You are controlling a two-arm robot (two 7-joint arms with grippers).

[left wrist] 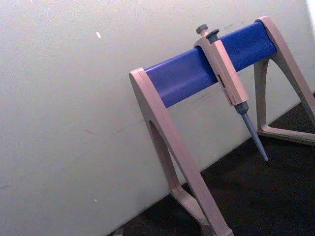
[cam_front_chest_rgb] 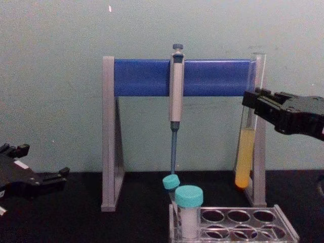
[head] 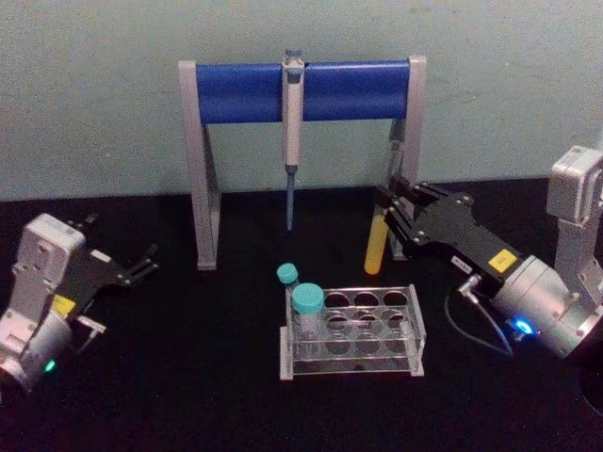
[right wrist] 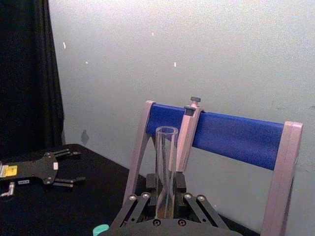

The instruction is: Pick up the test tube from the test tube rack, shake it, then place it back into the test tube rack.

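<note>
Right gripper [head: 388,201]: clamped tight on the tube [head: 375,247], above the yellow part.

Head view: tube up and out of the rack [head: 412,331], behind the rack's far right corner, close to the right leg of the stand [head: 245,91]. Almost straight up, leaning a little. Two vials [head: 307,303] in the rack's left side. Pipette [head: 293,141] hanging on the stand's blue bar. Left gripper [head: 148,263] at the left, well away from the rack, fingers spread wide, holding nothing.

Left wrist view: stand [left wrist: 197,73] and pipette [left wrist: 227,76] against the wall.

Right wrist view: right gripper [right wrist: 166,189] squeezing the clear tube [right wrist: 166,162] from both sides, open mouth up top. Stand [right wrist: 236,137] behind it. Left gripper [right wrist: 76,167] far off, fingers apart.

Chest view: right gripper [cam_front_chest_rgb: 249,103] coming in from the right, gripping the tube [cam_front_chest_rgb: 244,157] high up. Yellow liquid in the bottom part. Tube's round end hanging behind the rack [cam_front_chest_rgb: 284,226], in front of the stand's right leg. Left gripper [cam_front_chest_rgb: 43,164] low at the left, fingers apart.
</note>
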